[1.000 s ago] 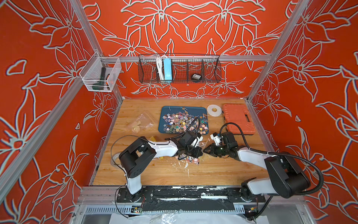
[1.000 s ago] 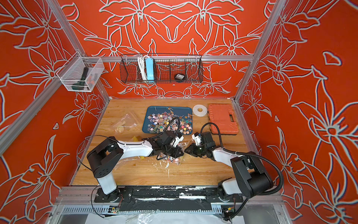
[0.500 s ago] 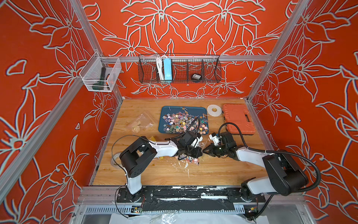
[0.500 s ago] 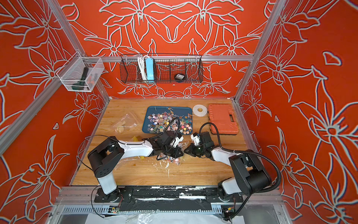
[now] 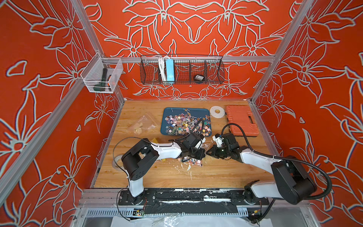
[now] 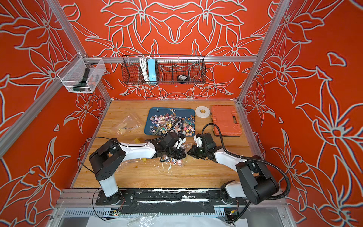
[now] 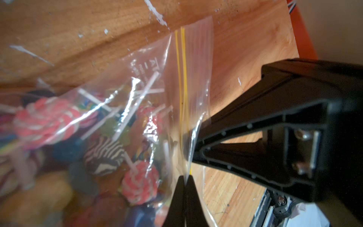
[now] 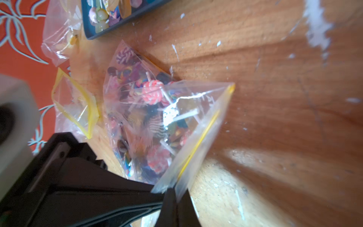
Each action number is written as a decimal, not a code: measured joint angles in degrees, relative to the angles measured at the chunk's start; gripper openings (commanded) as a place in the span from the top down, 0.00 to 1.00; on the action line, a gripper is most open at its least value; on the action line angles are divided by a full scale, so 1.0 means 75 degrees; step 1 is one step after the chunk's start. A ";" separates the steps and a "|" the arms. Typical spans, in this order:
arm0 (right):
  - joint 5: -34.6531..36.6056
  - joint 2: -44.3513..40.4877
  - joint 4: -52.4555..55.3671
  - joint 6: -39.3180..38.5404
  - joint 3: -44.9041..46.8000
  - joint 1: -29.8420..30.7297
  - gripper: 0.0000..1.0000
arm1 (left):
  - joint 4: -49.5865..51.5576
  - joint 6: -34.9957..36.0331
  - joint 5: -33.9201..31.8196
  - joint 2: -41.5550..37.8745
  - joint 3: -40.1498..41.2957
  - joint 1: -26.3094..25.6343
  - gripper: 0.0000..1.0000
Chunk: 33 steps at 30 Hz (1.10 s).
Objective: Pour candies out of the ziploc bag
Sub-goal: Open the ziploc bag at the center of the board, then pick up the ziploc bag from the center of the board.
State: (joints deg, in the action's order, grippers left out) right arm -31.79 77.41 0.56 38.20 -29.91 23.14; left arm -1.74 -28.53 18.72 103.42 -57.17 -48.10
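Note:
The clear ziploc bag with a yellow zip strip lies on the wooden table between my two arms in both top views. Inside it are the candies, swirl lollipops on white sticks. My left gripper is shut on the bag's top lip, just past the zip strip. My right gripper is shut on the same lip right beside it, so the two grippers meet tip to tip. More candies lie heaped on the blue tray behind.
An empty clear bag lies left of the tray, and another yellow-zipped empty bag lies under my left arm. A white tape roll and an orange case sit at the back right. A second tape roll is at the left edge.
My right gripper has shifted slightly left to the bag's lip and shut on it. The left arm and the bag have stayed in place.

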 measured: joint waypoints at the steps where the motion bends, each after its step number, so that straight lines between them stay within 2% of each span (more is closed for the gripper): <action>1: 0.0137 -0.0032 0.0134 -0.0035 -0.0076 0.0020 1.00 | 0.0050 -0.0047 -0.0119 -0.0003 -0.0050 -0.0029 1.00; 12: 0.1192 0.0087 0.1107 -0.0245 -0.0656 0.0425 1.00 | 0.0641 -0.0577 -0.1644 -0.0003 -0.0405 -0.0565 1.00; 21: 0.2296 0.0440 0.2090 -0.0312 -0.0740 0.0463 1.00 | 0.1364 -0.0778 -0.2938 -0.0370 -0.0574 -0.0595 1.00; 33: 0.2672 0.0312 0.2390 -0.0379 -0.0758 0.0478 1.00 | 0.2113 -0.0737 -0.3459 -0.1037 -0.1020 -0.0647 1.00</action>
State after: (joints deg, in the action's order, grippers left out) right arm -11.75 79.75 18.48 35.35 -35.59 26.72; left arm 14.11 -34.06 -7.22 95.64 -64.82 -52.95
